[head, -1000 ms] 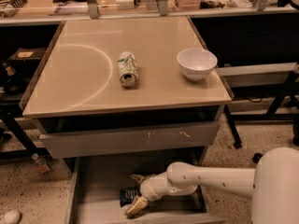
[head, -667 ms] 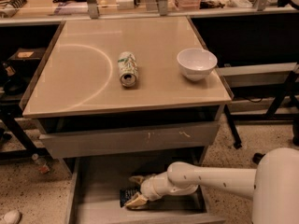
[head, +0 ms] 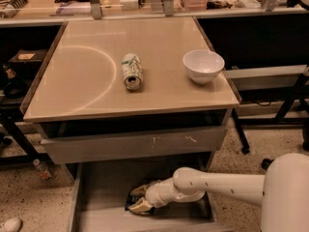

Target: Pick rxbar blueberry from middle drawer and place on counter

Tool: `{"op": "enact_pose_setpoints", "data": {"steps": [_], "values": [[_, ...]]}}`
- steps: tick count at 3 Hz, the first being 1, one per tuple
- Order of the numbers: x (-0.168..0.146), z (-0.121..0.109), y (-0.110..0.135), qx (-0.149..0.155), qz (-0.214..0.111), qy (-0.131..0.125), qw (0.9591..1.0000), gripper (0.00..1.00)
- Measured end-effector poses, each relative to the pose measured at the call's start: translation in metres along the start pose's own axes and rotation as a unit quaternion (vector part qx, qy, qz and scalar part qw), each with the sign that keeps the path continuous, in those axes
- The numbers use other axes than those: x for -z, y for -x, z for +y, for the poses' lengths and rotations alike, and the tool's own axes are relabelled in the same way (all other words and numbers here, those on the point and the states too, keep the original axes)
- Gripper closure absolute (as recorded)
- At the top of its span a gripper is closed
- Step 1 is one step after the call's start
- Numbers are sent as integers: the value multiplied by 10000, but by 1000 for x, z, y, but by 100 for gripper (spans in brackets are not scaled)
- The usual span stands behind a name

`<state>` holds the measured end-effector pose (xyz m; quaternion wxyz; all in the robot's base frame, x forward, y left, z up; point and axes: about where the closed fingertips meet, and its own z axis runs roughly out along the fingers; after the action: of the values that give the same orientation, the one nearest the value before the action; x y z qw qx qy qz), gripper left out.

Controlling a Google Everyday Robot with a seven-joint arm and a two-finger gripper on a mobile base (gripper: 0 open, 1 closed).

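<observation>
Your gripper [head: 140, 199] is down in the open drawer [head: 101, 187] that stands pulled out below the counter's [head: 159, 47] front edge, a little right of the counter's middle line. Its two tan fingers [head: 141, 207] stand narrow now, one on each side of the dark bar [head: 131, 201], and they look closed on it. A second ago they were set wider, with the lower one further toward you, so the gap has drawn in around the bar. The bar itself has hardly shifted: it lies low on the drawer floor, and you cannot tell whether it has left the floor at all. The white arm [head: 217, 182] reaches in from the right, under the counter's front right corner, and its pose is close to what it was before. Just under the counter's front edge, above the gripper, you see the closed grey drawer front [head: 130, 146] with small pale scratches. On the counter nothing has changed: the green and white can [head: 131, 70] lies on its side near the middle, its open end toward you, and the white bowl [head: 203, 65] sits upright to the can's right, near the counter's right edge and well apart from the can.
</observation>
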<state>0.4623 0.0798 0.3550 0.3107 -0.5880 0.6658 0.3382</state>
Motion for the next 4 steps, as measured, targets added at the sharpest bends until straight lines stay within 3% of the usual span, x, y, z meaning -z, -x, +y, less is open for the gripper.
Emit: {"op": "enact_pose_setpoints", "data": {"steps": [1,3,4], "values": [[0,0,0,0,0,0,10000,100],[3,-1,5,-76,8,-61,10000,100],[17,0,24,-245,51,-190,9995,100]]}}
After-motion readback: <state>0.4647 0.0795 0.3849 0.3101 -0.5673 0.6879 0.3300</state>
